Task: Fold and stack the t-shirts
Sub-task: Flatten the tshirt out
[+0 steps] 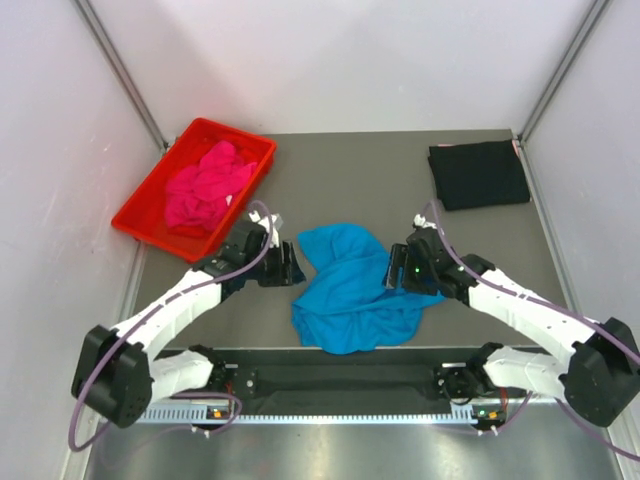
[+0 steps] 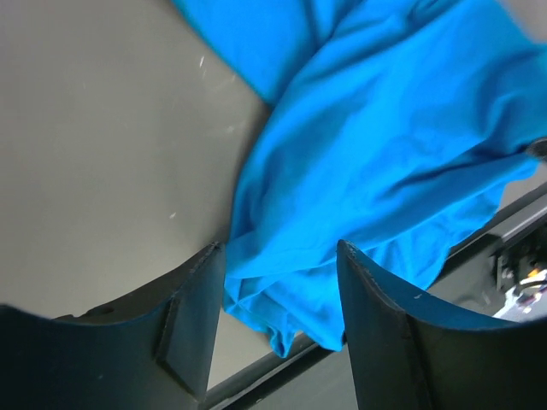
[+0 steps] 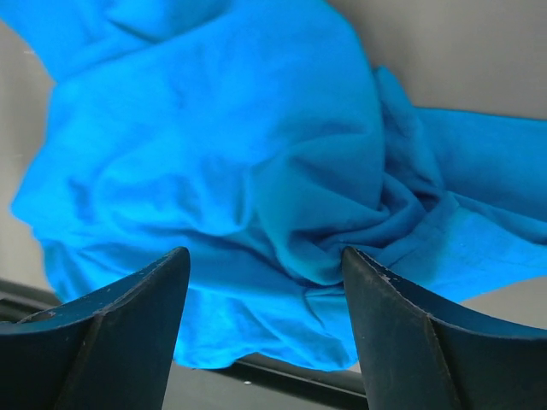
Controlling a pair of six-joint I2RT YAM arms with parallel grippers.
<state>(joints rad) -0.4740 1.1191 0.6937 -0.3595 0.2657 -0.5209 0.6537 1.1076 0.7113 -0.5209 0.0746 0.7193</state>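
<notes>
Three plain cloth t-shirts on one grey worktop [image 1: 350, 180]. Item one: bright turquoise-blue short-sleeved t-shirt [image 1: 350, 290], unfolded and crumpled into loose ridges, lying at the near middle of the worktop, its near edge reaching the dark rail along the front. Item two: black t-shirt [image 1: 478, 174], folded into a flat rectangle, at the far right corner, well apart from the blue one. Item three: magenta-pink t-shirt [image 1: 207, 188], bunched in a heap inside a red rectangular plastic tray [image 1: 140, 215] set at an angle at the far left. Left claw [image 1: 290, 265]: low at the blue shirt's left edge, dark fingers [image 2: 192, 325] spread apart, pinching nothing, blue cloth showing in the gap beyond them. Right claw [image 1: 392, 272]: at the blue shirt's right side, over its rumpled folds, fingers [image 3: 402, 342] likewise spread and gripping nothing. Whether either claw's fingertips touch the cloth cannot be told.
</notes>
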